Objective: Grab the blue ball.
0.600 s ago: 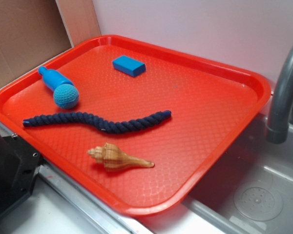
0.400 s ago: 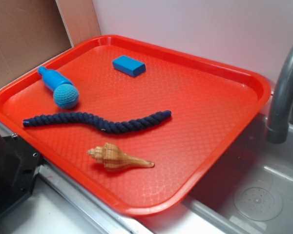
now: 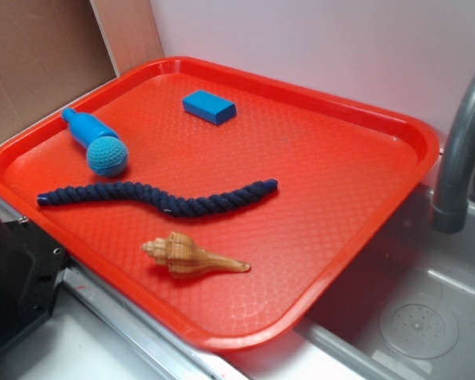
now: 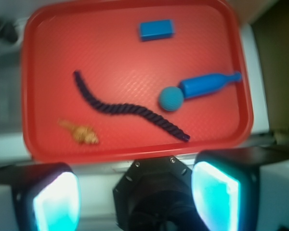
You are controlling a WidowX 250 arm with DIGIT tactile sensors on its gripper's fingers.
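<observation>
Teal and knitted, the blue ball lies near the left edge of the red tray, touching the wide end of a smooth blue bottle and just above a dark rope that snakes across the middle. A flat blue block sits toward the far rim and a tan shell toward the near one. From the wrist view the gripper hangs above the tray's near edge, well apart from the ball, its two fingers spread wide with nothing between them.

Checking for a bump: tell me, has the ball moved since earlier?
No. The ball sits against the bottle, just above the rope, as before.
</observation>
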